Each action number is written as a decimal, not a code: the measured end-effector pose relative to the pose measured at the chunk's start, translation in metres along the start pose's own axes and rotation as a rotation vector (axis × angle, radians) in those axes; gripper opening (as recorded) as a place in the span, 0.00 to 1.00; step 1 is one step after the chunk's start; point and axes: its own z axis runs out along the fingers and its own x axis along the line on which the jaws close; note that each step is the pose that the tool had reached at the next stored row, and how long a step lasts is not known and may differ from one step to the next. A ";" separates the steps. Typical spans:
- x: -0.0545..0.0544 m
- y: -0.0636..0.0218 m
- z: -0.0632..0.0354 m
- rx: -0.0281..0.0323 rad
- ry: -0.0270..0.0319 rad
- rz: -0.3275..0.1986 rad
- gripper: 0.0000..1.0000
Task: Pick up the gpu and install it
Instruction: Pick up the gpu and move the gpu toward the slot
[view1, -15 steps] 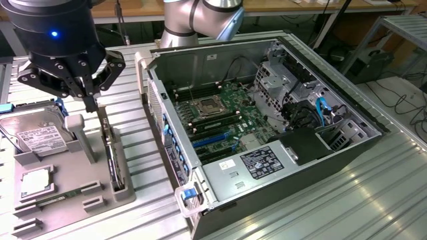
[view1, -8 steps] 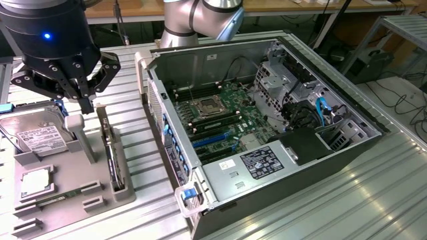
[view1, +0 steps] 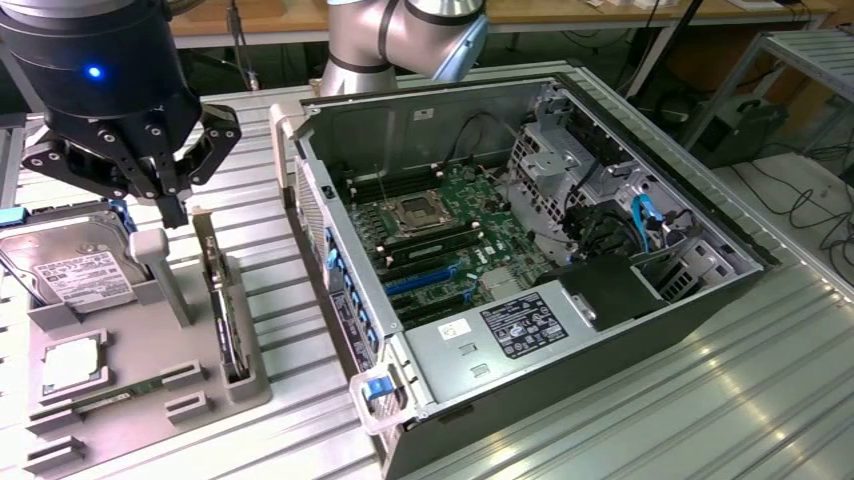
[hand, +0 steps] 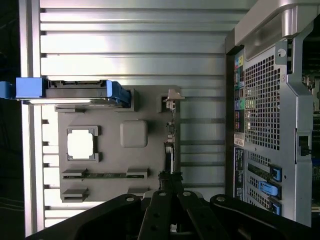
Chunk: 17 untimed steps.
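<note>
The gpu (view1: 224, 322) stands on edge in a slot of the grey fixture tray (view1: 160, 345), a thin dark card with its silver bracket at the far end. The wrist view looks down on the gpu (hand: 170, 147), and its bracket (hand: 173, 95) lies at the end farthest from the fingers. My black gripper (view1: 170, 205) hangs above the tray, just over the gpu's far end, with its fingers drawn together and nothing between them. In the wrist view the gripper (hand: 170, 179) overlaps the card's near end. The open computer case (view1: 534, 260) lies at the exterior view's right, motherboard (view1: 441, 240) exposed.
On the tray are a silver hard drive (view1: 80, 265) in blue rails, a square processor (view1: 70, 365) and a narrow memory stick (view1: 114, 395). The case's rear wall (hand: 265, 110) stands close beside the tray. Blue expansion slots (view1: 420, 280) show on the motherboard. The table is ribbed aluminium.
</note>
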 end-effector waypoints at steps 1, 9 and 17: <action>0.000 0.0000 0.0000 0.0000 0.0000 0.000 0.11; 0.000 0.0000 0.0000 0.0000 0.0000 0.000 0.42; 0.000 0.0000 0.0000 0.0000 0.0000 0.000 0.72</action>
